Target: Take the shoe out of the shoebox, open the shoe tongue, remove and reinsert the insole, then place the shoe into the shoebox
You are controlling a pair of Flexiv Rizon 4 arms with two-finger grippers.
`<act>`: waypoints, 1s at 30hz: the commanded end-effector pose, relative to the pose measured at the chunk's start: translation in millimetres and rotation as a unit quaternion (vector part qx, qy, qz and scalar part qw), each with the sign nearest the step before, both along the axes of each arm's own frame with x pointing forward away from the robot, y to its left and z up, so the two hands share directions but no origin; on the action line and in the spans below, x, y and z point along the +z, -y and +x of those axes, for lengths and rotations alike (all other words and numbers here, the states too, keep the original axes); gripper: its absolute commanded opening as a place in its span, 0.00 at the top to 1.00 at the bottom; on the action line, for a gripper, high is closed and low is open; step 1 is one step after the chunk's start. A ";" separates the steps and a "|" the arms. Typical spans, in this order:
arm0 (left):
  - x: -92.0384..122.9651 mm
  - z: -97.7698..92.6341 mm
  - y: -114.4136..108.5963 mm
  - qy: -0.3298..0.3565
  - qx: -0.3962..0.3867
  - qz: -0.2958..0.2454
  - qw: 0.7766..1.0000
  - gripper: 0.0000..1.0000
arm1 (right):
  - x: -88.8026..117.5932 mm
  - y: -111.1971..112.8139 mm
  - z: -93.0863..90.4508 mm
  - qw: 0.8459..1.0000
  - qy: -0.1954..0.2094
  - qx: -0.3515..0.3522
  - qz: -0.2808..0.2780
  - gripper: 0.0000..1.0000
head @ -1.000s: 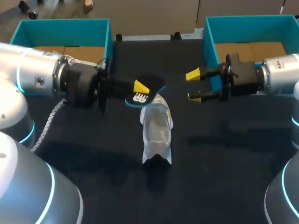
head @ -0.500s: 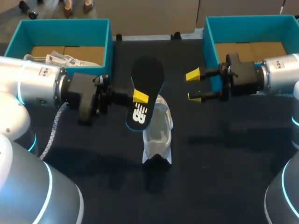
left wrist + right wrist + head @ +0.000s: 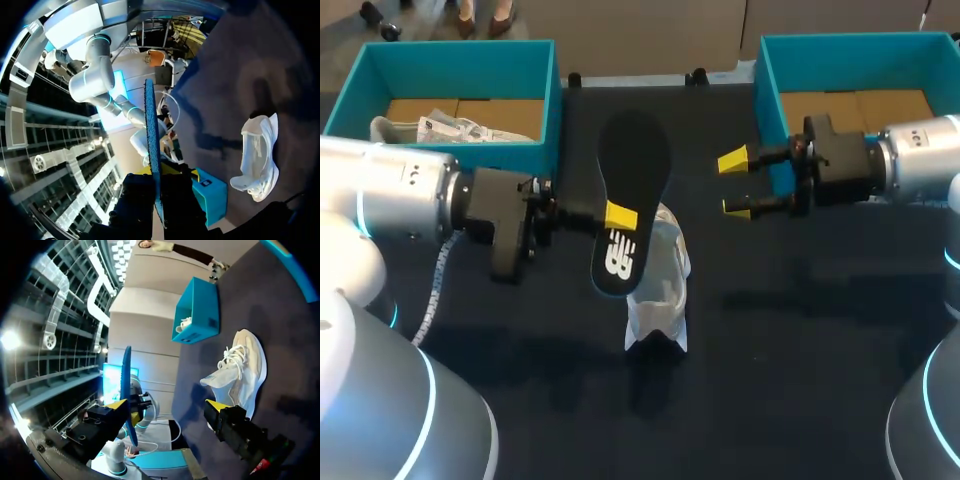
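Observation:
A black insole (image 3: 632, 165) with a white logo hangs in the air, my left gripper (image 3: 620, 216) shut on its middle. It hovers over the rear of the white shoe (image 3: 660, 290), which stands upright on the dark table. In the left wrist view the insole (image 3: 152, 140) shows edge-on between the fingers of my left gripper (image 3: 159, 172), with the shoe (image 3: 257, 160) off to one side. My right gripper (image 3: 735, 184) stands open to the right of the insole, holding nothing. From the right wrist, my right gripper (image 3: 167, 406) faces the shoe (image 3: 240, 372) and the insole (image 3: 127, 390).
A teal shoebox (image 3: 450, 47) stands at the back left with a white crumpled item (image 3: 430, 128) inside. A second teal box (image 3: 770, 80) stands at the back right, close behind my right gripper. The left box (image 3: 197, 310) also shows beyond the shoe.
The left arm has turned the insole, so it now shows full length with the logo end nearest. The right arm and shoe have not moved.

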State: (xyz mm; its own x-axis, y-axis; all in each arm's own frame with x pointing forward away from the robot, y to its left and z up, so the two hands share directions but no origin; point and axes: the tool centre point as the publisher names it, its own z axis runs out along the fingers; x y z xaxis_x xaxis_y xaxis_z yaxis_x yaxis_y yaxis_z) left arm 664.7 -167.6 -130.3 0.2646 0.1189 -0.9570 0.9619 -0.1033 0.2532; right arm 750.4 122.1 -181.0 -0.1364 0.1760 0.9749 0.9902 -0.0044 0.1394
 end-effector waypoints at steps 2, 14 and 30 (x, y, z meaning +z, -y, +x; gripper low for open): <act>-22.5 6.9 5.1 -0.001 -0.005 -0.020 1.000 1.00 | -0.2 -1.3 0.0 1.000 0.000 0.000 -0.001 0.00; -65.2 21.5 16.4 -0.010 -0.007 -0.055 0.998 1.00 | -0.2 -1.3 0.0 1.000 0.000 0.000 -0.001 0.00; -65.8 28.5 44.3 -0.018 0.013 -0.083 0.996 1.00 | 2.3 -25.1 3.2 0.999 -0.004 0.019 0.041 0.00</act>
State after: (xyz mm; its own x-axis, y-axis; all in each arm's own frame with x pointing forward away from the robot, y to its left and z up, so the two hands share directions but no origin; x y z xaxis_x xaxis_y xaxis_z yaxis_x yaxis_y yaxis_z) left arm 692.0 -204.6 -195.6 0.2276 -0.0344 -0.9732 0.9725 -0.0419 0.2289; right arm 747.2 137.7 -174.6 -0.1329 0.0996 0.9861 0.9911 0.0104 0.1326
